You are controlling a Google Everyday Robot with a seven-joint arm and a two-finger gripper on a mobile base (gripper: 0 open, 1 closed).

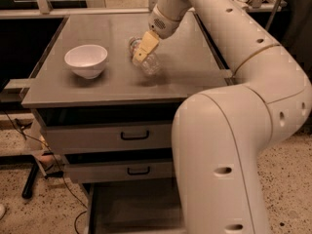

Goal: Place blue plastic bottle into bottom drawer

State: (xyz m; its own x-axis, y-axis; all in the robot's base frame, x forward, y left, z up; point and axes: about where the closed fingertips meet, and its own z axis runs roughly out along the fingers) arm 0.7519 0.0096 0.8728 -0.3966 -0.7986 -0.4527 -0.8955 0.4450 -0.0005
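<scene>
Camera view is showing the end effector (145,47) overlapping the blue plastic bottle (152,66), which is lying toward five o'clock on the worktop (97,28), long axis running ten-to-four; whether it is gripping cannot be told.

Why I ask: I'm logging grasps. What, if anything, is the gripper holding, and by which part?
Cannot be told. The gripper sits against the tilted blue plastic bottle on the cabinet top.
</scene>
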